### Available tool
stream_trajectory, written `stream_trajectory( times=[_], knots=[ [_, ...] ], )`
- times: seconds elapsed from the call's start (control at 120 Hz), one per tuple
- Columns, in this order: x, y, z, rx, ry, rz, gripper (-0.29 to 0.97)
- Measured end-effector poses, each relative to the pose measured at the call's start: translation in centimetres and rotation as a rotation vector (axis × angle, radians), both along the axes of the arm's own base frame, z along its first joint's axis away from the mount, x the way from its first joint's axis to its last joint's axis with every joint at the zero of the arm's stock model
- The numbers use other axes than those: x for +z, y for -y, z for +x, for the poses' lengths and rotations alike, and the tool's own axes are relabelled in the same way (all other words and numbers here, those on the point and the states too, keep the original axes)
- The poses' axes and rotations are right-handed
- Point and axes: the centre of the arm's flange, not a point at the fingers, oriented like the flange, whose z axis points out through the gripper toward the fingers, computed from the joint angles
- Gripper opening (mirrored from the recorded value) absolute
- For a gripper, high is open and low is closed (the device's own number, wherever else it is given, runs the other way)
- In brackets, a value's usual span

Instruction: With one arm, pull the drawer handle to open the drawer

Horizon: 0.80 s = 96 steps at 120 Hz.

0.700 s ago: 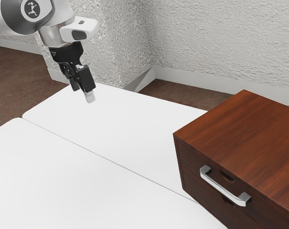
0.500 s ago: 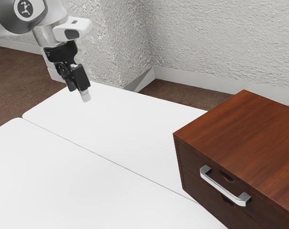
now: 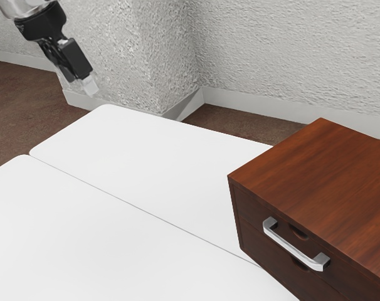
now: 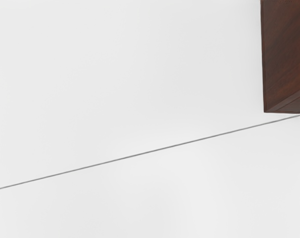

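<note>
A dark wooden drawer cabinet (image 3: 321,175) stands on the white table (image 3: 146,175) at the exterior view's lower right. Its drawer front carries a silver bar handle (image 3: 295,246) and looks flush with the cabinet. My black gripper (image 3: 84,84) hangs high at the exterior view's upper left, beyond the table's far corner and far from the handle. It is open and holds nothing. In the wrist view a corner of the cabinet (image 4: 286,54) shows above the white tabletop (image 4: 115,74).
A thin seam (image 3: 133,207) runs across the tabletop between two panels. Textured white walls (image 3: 271,50) with a baseboard stand behind the table, and brown floor (image 3: 21,113) lies at the exterior view's left.
My arm has risen and swung toward the exterior view's upper left, taking the gripper farther from the cabinet. The drawer and handle have not moved.
</note>
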Motion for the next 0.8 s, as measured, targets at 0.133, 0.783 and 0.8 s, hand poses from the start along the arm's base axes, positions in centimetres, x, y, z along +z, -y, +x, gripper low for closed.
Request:
stream_trajectory(
  times=[0.133,0.783,0.8],
  knots=[
    [0.9,1.3,-0.8,0.005,0.013,-0.009,0.68],
    [-2.0,4.3,2.3,0.063,-0.043,-0.023,0.68],
    [-2.0,4.2,2.3,0.068,-0.042,-0.022,0.68]
  ],
)
